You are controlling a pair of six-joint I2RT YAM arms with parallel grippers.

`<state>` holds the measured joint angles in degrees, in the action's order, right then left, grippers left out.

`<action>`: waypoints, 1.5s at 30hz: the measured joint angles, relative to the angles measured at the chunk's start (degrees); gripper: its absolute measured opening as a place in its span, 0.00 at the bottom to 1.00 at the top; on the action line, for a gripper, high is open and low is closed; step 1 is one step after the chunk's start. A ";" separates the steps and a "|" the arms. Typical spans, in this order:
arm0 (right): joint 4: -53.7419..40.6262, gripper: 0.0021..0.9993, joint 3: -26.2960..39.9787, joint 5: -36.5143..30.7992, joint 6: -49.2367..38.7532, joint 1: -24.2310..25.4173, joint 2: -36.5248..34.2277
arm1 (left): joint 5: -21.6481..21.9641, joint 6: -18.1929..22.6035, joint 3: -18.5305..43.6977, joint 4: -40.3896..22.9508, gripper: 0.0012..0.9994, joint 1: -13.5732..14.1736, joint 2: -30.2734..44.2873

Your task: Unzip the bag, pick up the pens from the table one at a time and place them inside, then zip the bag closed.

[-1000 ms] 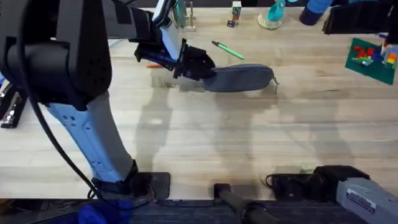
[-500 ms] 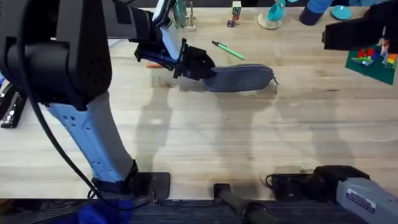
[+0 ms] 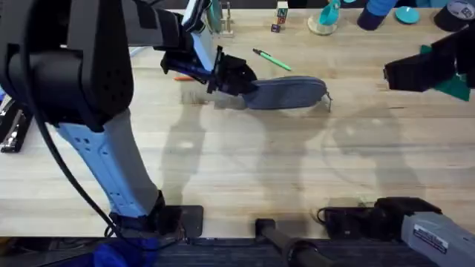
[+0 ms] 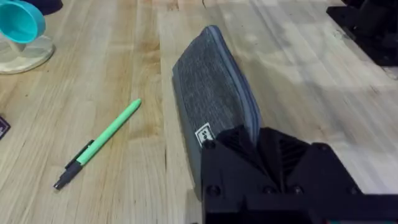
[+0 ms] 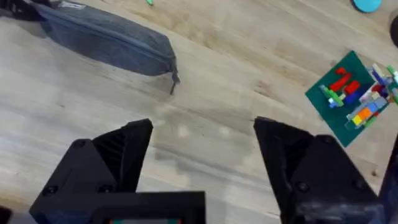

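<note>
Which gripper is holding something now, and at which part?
The left gripper holds the bag at one end. The right gripper is open and holds nothing.

Orange pen (image 3: 180,77) mostly hidden behind left arm.

No legible text; small white label on the bag (image 4: 214,93), unreadable.

I see the bag (image 3: 286,93) lying on the desk (image 3: 245,163), one pen (image 3: 272,59) just behind it, my left end effector (image 3: 236,77) at its left end.
</note>
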<state>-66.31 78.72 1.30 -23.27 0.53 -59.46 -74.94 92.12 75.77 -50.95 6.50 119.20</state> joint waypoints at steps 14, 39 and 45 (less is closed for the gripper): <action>-1.61 1.00 0.02 12.52 -5.01 10.40 -2.01 | 0.00 0.00 0.00 0.03 0.04 0.00 0.00; -0.66 1.00 0.02 32.57 -28.58 16.55 -24.21 | 0.09 -0.02 0.00 0.42 0.04 0.00 0.00; -0.83 1.00 0.02 36.63 -34.76 17.26 -27.25 | 0.11 -0.02 0.00 0.62 0.04 0.00 0.00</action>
<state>-67.14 78.74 37.93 -58.03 17.79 -86.71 -74.83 92.09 75.77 -50.33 6.50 119.20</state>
